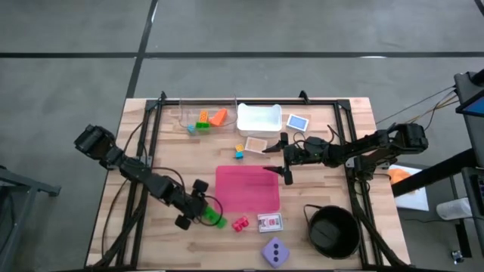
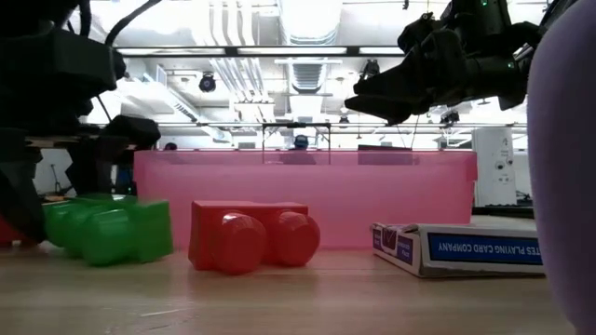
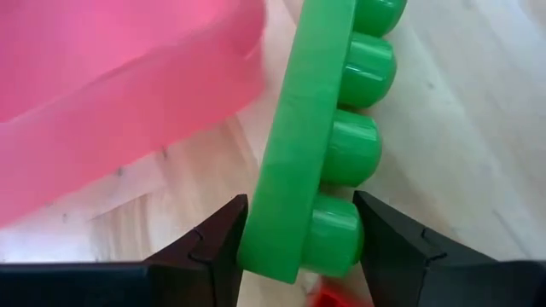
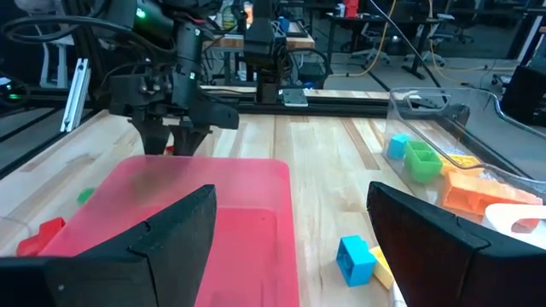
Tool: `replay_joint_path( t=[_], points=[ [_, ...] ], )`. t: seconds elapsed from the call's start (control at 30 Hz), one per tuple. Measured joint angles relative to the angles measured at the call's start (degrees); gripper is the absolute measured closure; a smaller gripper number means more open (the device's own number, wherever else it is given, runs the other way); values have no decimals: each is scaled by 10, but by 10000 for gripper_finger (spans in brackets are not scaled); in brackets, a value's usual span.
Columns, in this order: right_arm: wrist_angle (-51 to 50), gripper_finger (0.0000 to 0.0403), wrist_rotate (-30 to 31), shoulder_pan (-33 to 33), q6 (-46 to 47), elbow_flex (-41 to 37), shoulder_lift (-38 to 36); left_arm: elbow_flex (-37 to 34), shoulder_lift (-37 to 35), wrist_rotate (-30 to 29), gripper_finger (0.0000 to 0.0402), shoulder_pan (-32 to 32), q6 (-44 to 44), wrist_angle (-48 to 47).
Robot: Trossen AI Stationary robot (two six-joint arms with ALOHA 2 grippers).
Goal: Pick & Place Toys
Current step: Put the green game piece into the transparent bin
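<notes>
High view: left tool (image 1: pixel 198 204) sits at the front-left corner of the pink bin (image 1: pixel 247 189), clamped on the green brick (image 1: pixel 213 219). Red brick (image 1: pixel 240 224) and card box (image 1: pixel 269 222) lie just beside it, so a sideways swing risks knocking them. Die (image 1: pixel 275 251) is at the front edge, bowl (image 1: pixel 333 232) front right. Right tool (image 1: pixel 286 159) hovers over the bin's far right side, fingers spread, nothing in them.

Low view: green brick (image 2: pixel 110 229) is down on the worktop (image 2: pixel 298 302), the bin's edge close behind. Dragging it would catch that edge; it needs a straight lift first.

Left wrist view: fingers (image 3: pixel 213 247) pinch only the brick's end, and most of its length overhangs. It is likely to pivot or slip on a fast move.

Right wrist view: left arm stands right across the pink bin; open room is tight if both arms move in together. Clear bin (image 4: pixel 448 136) of bricks bounds the far side.
</notes>
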Motion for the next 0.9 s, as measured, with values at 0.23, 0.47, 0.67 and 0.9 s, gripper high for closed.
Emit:
replay_joint_path(
  t=[0.23, 0.47, 0.67, 0.9],
  points=[
    [0, 101, 0, 0, 2, 0, 0, 0, -37, 1, 221, -21, -1, -2],
    [0, 101, 0, 0, 3, 0, 0, 0, -135, -26, 221, -34, 6, 14],
    [0, 101, 0, 0, 3, 0, 0, -32, -204, -41, 221, -32, 91, 175],
    [0, 101, 0, 0, 3, 0, 1, -110, -200, -32, 222, 22, 138, 373]
  ],
)
